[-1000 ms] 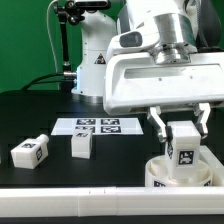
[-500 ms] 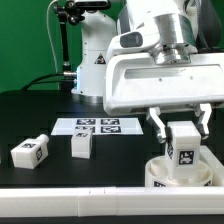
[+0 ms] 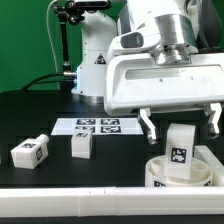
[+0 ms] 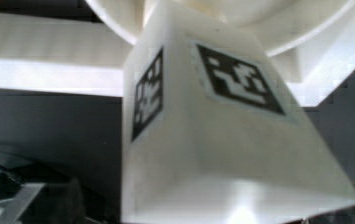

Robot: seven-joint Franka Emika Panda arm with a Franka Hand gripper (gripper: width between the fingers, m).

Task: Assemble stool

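Starting at the table's (image 3: 40, 108) left edge: first leg (image 3: 28, 151), lying on its side near the front, tag facing the camera. Just to the exterior view's right of it, apart and not touching: second leg (image 3: 82, 144), also down on the black surface, tag showing on its top face. Behind that one, toward the table's middle: the marker board (image 3: 98, 126), flat, nothing on it. Farther back, by the rear edge: the arm's white base (image 3: 95, 62). Along the front edge, running across the width: a white rail (image 3: 70, 196).

Moving on toward the right front corner: the seat (image 3: 180, 175), a low round ring, resting on the table just behind the rail. Standing in its ring, about upright, lower end hidden inside: third leg (image 3: 181, 143), tag facing front. Hanging above and around the top of that leg: the gripper (image 3: 181, 130), jaws spread wide, one finger (image 3: 148, 125) on each side, a clear gap between each finger and the leg, nothing gripped.

Seen from the wrist: the third leg (image 4: 209, 170) filling most of the view, two tagged faces visible, far end set against the curved white seat (image 4: 325, 35). A finger partly visible there, at the lower left. Whether pushed fully home in the ring or only resting in it: cannot tell.
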